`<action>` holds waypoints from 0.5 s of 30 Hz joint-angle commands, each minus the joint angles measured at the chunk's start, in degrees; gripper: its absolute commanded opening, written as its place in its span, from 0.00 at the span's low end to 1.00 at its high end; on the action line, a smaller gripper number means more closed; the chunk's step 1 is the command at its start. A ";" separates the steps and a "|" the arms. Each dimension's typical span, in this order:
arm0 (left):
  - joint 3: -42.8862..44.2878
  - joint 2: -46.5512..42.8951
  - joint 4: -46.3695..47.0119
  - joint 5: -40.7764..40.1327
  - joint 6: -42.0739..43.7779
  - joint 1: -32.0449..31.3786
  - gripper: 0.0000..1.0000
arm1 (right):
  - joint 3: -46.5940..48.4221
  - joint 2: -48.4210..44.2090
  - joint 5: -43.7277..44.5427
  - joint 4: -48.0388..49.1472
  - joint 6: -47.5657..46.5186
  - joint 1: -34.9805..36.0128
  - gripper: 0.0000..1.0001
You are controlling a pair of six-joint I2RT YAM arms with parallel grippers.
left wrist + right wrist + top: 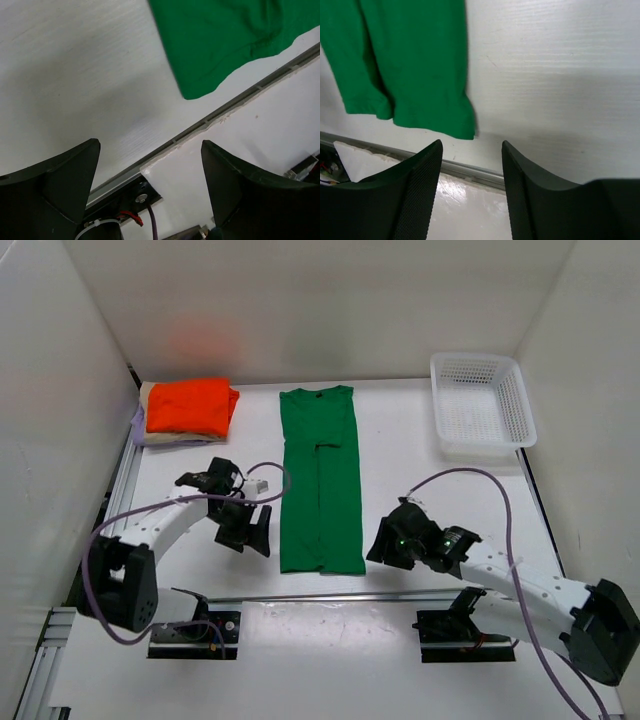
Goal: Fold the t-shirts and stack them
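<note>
Left end effector (150,145) and right end effector (472,144) sit low at the near hem of the green t-shirt (320,480), jaws apart, nothing between them.

The green t-shirt lies flat mid-worktop (420,460), its sides turned in to make a long narrow strip, collar far, hem toward the arms. Each wrist view shows one hem corner just ahead of its fingers, untouched. I judge the arms are placed one per corner so the hem can be carried up toward the collar. Far left, the orange-red t-shirt (188,405) tops a folded stack, with beige and lavender edges showing beneath — likely where the green one goes. The white mesh basket (475,360) stands far right, well apart.
</note>
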 commanded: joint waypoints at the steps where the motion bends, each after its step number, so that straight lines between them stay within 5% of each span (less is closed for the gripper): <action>1: -0.31 3.06 3.81 5.38 0.05 -1.52 0.92 | -0.60 4.84 -3.48 7.40 1.18 0.36 0.53; 7: 7.75 15.00 4.34 -3.84 0.05 -8.73 0.89 | 1.24 10.31 -4.11 7.41 2.23 0.89 0.48; 15: 9.87 23.89 4.87 -0.52 0.05 -10.40 0.82 | 1.86 13.20 -4.81 7.41 3.38 0.89 0.48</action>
